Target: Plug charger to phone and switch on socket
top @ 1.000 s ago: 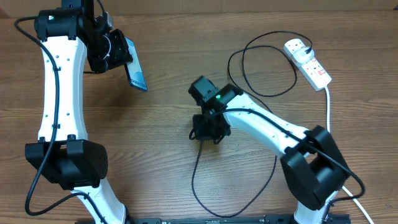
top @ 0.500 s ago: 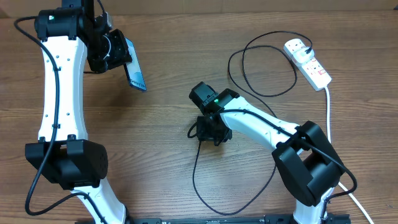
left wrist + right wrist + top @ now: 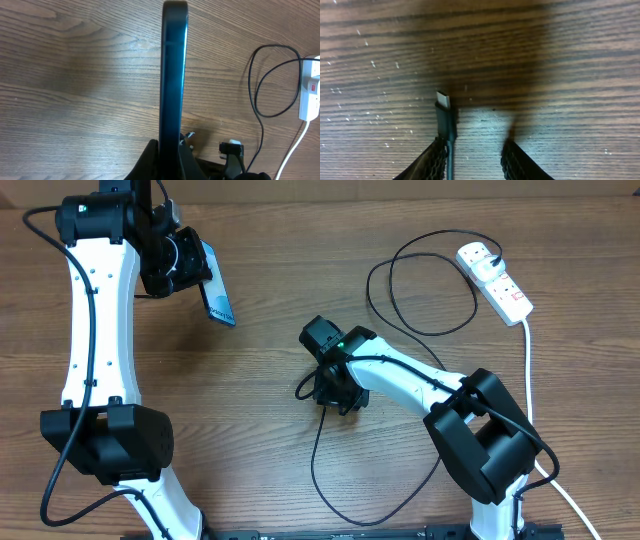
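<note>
While the left gripper (image 3: 200, 272) clamps the thin blue-screened phone (image 3: 174, 75) (edge-on), the right gripper (image 3: 475, 150) gapes, black cable tip (image 3: 445, 112) just beside one finger.

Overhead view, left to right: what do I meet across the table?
First the left gripper, shut on the phone → right gripper, fingers apart → socket. The charger cable spans too widely to place.
</note>
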Controlling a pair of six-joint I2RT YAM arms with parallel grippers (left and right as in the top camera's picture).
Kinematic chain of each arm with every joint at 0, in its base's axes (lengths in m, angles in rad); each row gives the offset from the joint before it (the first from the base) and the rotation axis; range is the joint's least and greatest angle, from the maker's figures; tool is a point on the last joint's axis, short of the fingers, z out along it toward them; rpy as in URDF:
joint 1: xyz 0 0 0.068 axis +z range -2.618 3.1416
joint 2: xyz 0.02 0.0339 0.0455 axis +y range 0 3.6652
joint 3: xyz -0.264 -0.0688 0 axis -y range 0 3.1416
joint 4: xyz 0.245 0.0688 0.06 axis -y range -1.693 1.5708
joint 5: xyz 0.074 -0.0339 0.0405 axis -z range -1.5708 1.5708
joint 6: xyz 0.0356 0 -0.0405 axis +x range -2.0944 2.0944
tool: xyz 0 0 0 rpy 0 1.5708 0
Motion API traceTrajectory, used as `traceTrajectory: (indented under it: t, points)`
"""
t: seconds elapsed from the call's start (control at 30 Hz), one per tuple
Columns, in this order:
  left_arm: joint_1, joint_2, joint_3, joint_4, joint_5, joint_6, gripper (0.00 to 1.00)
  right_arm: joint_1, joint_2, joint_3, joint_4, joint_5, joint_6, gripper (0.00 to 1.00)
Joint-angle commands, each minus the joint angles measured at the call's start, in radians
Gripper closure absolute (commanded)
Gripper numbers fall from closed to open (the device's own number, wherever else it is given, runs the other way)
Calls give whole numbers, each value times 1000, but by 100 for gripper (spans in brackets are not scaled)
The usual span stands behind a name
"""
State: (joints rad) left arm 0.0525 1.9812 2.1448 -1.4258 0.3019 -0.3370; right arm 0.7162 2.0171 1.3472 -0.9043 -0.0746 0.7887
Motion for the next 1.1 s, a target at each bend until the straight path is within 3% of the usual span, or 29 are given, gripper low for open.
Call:
traceTrajectory:
  t: [0.0, 0.13, 0.3, 0.8, 1.07]
  points:
    - [-8, -12, 1, 4, 2, 19, 96, 23, 13, 10, 14, 3, 23, 64]
    - [-8, -12, 1, 4, 2, 19, 96, 60, 14, 17, 13, 42, 72, 64]
    - [-8, -12, 1, 0, 2, 20, 96, 61, 53, 18, 16, 99, 154, 75]
    - [-8, -12, 1, -6, 2, 24, 96, 45, 72, 24, 21, 140, 149, 96]
    - [-12, -12, 1, -7, 6, 27, 96, 36, 70, 103, -10, 133, 66, 96]
